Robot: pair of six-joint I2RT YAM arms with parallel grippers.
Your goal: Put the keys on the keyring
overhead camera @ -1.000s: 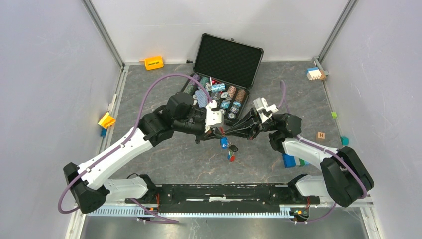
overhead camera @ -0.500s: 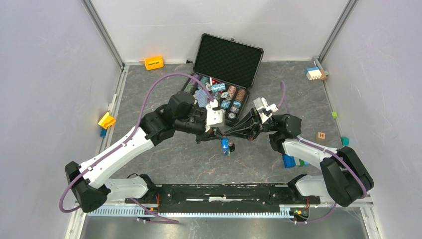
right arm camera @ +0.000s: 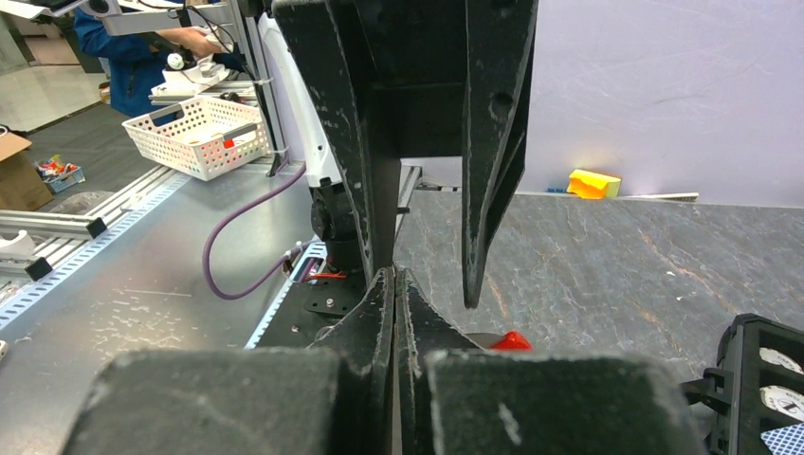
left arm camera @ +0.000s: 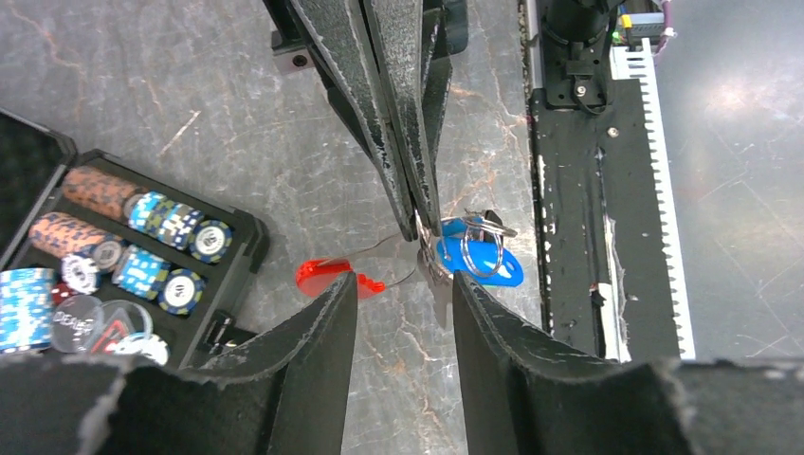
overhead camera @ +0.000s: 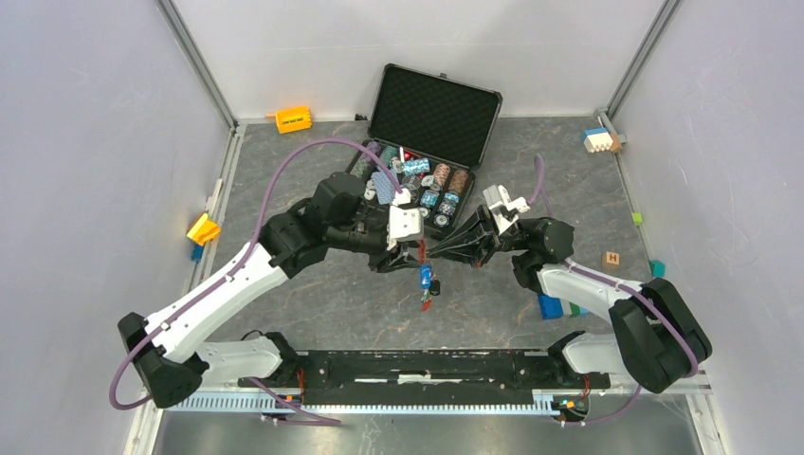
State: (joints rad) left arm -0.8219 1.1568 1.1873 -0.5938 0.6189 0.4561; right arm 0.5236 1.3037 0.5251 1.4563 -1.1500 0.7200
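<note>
Left gripper (left arm camera: 403,289) stands half open, holding nothing, its fingers flanking the pinch point. At its 12 o'clock the right gripper (left arm camera: 424,220) is clamped on the keyring (left arm camera: 322,277), apparently steadying it for threading. The keyring's red end lies at 9 o'clock and the blue key (left arm camera: 479,258) hangs at 3.

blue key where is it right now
In the left wrist view, the blue key hangs at the tips of the right gripper, which pinches the keyring; its red fob shows just left.
</note>
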